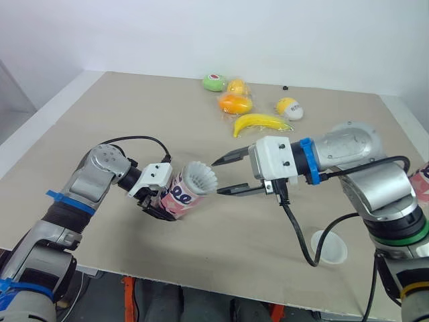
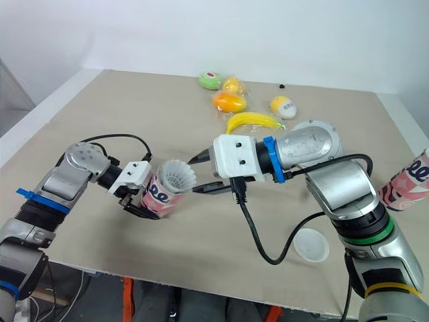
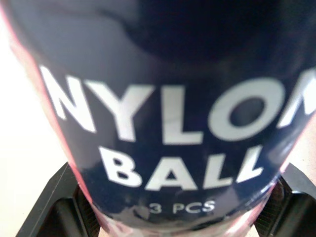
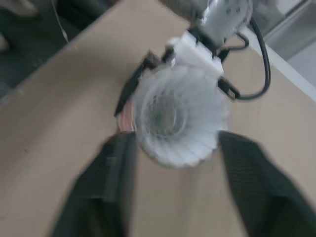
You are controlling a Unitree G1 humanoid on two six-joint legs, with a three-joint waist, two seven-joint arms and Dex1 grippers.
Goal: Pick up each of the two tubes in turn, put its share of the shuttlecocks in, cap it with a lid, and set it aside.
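Pink card tube [image 1: 179, 198] w/ dark-blue loops & white bits; its label [image 3: 163, 123] up close is dark blue w/ white letters. White netted plastic shuttlecock [image 1: 200, 178]. Left gripper [image 1: 159, 200] & right gripper [image 1: 217, 176]: black fingers, white bodies. Other pink looped tube [image 2: 407, 181] at 3 o'clock. At 12: yellow banana [image 2: 253, 121], orange fruit [image 2: 230, 101], green ball [image 2: 210, 80] w/ red-white spot. White round lid [image 2: 312, 245] at 5. Tan table [image 2: 100, 134].

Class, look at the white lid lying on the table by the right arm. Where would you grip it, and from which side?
Probably by its rim, from straight above: the lid lies flat on the table, a low round disc, so fingers straddling opposite edges suit it best. The right gripper, open, is free.
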